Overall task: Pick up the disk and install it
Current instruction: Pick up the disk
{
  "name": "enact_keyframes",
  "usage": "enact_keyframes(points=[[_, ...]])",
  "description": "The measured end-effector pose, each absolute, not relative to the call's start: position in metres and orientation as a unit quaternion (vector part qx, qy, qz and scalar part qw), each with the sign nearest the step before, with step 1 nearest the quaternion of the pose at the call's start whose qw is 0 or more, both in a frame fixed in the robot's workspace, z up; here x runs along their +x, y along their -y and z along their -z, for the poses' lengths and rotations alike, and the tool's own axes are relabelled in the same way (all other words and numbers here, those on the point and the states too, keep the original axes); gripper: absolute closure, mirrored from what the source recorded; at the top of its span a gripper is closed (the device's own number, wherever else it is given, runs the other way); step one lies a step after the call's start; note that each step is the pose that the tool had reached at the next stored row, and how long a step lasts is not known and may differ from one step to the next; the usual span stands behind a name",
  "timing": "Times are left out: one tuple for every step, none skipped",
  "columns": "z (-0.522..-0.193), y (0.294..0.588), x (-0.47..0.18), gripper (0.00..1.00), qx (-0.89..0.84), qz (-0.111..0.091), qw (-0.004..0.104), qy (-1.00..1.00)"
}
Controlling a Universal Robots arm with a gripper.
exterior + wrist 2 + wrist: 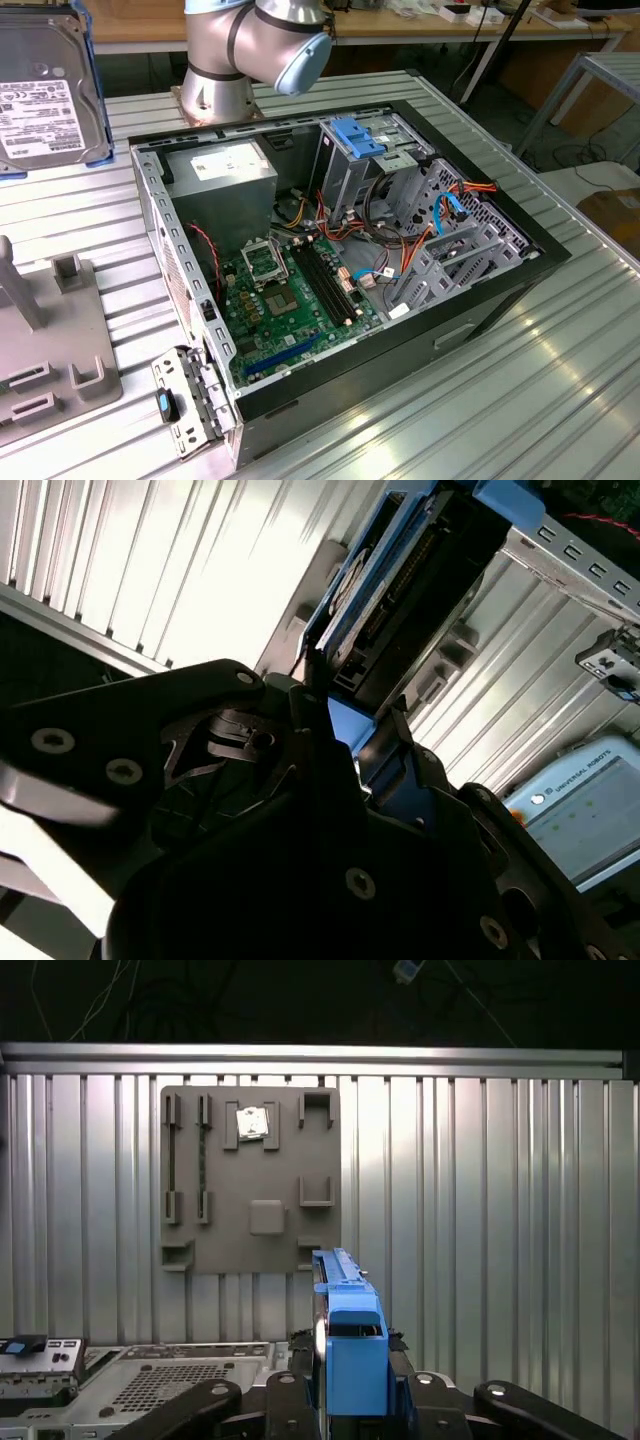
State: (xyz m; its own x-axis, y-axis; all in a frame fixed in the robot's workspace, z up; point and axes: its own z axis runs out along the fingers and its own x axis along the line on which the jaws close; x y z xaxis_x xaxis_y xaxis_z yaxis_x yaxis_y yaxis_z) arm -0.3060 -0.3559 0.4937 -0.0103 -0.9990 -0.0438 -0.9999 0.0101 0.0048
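Robot's black gripper (348, 720) is pinching the disk (400, 590), a flat rectangular grey-metal hard drive with a white label and a blue plastic rail frame. In the second wrist view the fingers (312, 685) press on either side of the blue frame at one end. The disk's long axis runs straight out from the gripper, in line with the fingers, so the free end leads.

In the first wrist view the disk appears edge-on as a thin blue rail standing between the black linkages. Its far end points toward the flat grey fixture plate (250, 1180) on the ribbed metal table (500, 1210).

In the exterior view the disk sits in the upper left of the frame, lifted clear of the table. It stands upright with its labelled face to the camera and its long axis roughly vertical. The open black computer case (545, 255) fills the centre. Its metal drive cage, topped by a blue plastic latch (355, 135), lies at upper centre, well apart from the disk toward the exterior view's right. The disk is picked up but not installed.
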Motion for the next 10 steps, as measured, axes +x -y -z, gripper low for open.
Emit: enact_keyframes(points=[[-0.494,0.356,-0.299,0.64,-0.703,-0.017,0.014,-0.711],[-0.494,0.356,-0.287,0.64,-0.703,-0.017,0.014,-0.711],[-0.494,0.356,-0.280,0.64,-0.703,-0.017,0.014,-0.711],[-0.494,0.356,-0.274,0.64,-0.703,-0.017,0.014,-0.711],[-0.494,0.356,-0.264,0.64,-0.703,-0.017,0.014,-0.711],[-0.494,0.356,-0.254,0.64,-0.703,-0.017,0.014,-0.711],[-0.494,0.356,-0.243,0.64,-0.703,-0.017,0.014,-0.711],[-0.494,0.356,-0.234,0.64,-0.703,-0.017,0.014,-0.711],[-0.494,0.356,-0.229,0.64,-0.703,-0.017,0.014,-0.711],[-0.494,0.356,-0.223,0.64,-0.703,-0.017,0.014,-0.711]])
